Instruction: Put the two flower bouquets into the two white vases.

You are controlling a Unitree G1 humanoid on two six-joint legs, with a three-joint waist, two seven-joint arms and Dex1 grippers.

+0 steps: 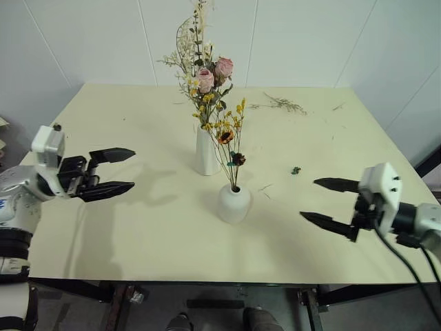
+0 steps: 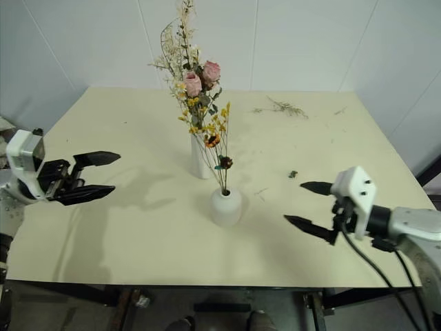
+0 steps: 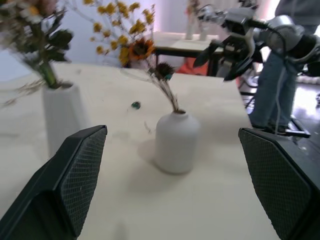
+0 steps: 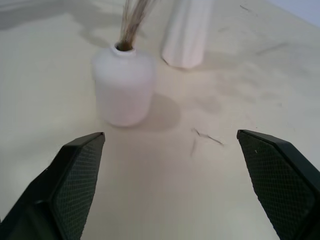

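The larger bouquet with pink roses (image 1: 204, 72) stands in the tall white vase (image 1: 205, 153) near the table's middle. In front of it, the slim bouquet of small yellow flowers (image 1: 227, 131) stands in the short round white vase (image 1: 233, 203). My left gripper (image 1: 114, 172) hovers open at the table's left side, fingers pointing toward the vases, nothing between them. On the right side my right gripper (image 1: 329, 201) is open and empty, pointing toward the short vase (image 4: 123, 85). Both grippers are well apart from the vases.
Loose dried twig scraps (image 1: 281, 104) lie at the table's far right, and a small dark scrap (image 1: 295, 169) lies right of the short vase. White walls stand behind the cream table (image 1: 138, 234). A person's legs (image 3: 267, 95) are past the table in the left wrist view.
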